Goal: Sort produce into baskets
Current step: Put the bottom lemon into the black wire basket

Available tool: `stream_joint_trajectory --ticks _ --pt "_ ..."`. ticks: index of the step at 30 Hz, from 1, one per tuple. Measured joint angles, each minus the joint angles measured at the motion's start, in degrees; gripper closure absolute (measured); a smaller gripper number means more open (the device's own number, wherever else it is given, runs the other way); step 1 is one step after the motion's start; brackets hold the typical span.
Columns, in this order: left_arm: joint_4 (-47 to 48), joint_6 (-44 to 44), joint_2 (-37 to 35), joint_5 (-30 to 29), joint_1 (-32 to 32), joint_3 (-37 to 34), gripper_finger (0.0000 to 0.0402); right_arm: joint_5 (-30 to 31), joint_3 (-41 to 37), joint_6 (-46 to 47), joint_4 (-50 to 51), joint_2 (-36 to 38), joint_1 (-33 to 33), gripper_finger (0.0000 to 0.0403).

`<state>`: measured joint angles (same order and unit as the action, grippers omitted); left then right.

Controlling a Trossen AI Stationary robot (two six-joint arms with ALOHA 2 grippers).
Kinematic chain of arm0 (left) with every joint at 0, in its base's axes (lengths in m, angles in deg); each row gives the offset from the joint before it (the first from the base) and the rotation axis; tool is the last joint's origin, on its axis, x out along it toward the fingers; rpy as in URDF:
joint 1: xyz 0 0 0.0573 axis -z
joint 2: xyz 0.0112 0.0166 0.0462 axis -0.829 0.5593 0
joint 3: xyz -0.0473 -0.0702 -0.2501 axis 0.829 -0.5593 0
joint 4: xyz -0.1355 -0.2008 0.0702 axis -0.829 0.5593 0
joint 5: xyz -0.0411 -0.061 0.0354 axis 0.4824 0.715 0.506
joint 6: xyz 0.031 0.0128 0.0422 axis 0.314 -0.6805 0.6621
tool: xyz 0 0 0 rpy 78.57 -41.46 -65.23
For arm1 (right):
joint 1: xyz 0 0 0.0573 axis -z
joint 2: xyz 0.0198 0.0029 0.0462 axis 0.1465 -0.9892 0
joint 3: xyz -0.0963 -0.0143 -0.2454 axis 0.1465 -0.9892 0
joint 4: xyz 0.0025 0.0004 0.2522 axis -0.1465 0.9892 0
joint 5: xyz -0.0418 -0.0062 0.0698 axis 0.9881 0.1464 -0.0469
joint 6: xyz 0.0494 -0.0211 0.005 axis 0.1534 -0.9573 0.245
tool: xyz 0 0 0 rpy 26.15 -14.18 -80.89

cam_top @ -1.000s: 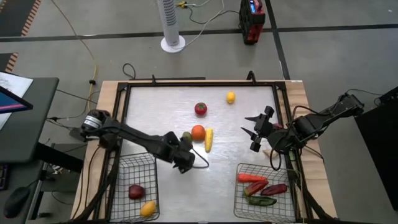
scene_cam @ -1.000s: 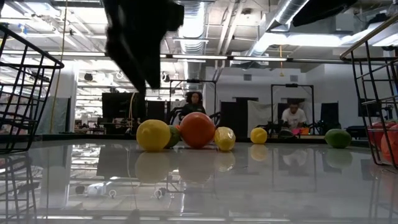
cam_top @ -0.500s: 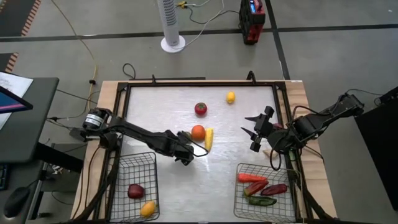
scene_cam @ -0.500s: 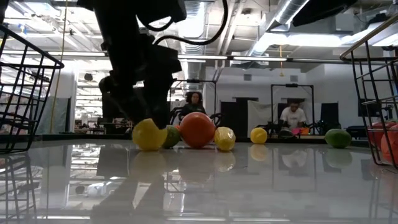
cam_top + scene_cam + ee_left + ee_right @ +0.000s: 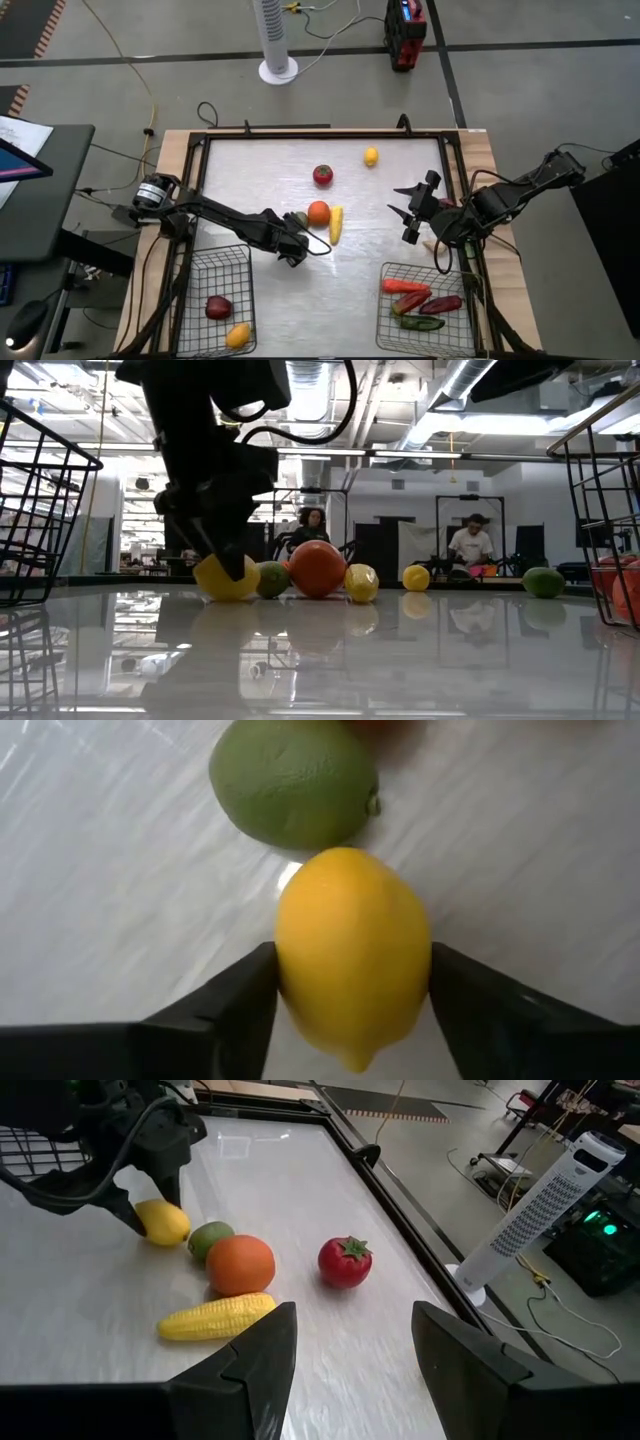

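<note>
Since the earlier frames the left gripper [image 5: 222, 560] has dropped beside the orange [image 5: 317, 568], now clenching the lemon [image 5: 352, 945]; basket delivery looks next.

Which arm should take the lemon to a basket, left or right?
Left. The left gripper already has its fingers on either side of the lemon, beside the lime, and the left basket is close by. The right gripper hangs open near the table's right edge, away from the lemon.

left gripper [image 5: 150, 1205] straddles a lemon [image 5: 163, 1222] beside lime [image 5: 210, 1240], orange [image 5: 241, 1265], corn [image 5: 216, 1317].
</note>
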<state>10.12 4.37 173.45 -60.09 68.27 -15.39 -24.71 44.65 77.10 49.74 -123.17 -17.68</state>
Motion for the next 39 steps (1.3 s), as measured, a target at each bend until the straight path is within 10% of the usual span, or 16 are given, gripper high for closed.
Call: stream_joint_trajectory --ticks 13,23,39 --pt "5.75 7.04 -3.69 7.69 0.11 7.52 0.0216 -0.02 0.0 0.0 0.25 0.0 0.0 0.0178" --pt "11.15 10.69 -15.99 27.26 8.8 12.54 0.0215 -0.09 0.0 0.9 0.35 -0.25 0.0 0.0178" --pt "33.69 -35.73 -26.92 15.45 33.71 12.46 0.0211 -0.15 0.0 0.0 -0.05 -2.75 1.57 0.0178"
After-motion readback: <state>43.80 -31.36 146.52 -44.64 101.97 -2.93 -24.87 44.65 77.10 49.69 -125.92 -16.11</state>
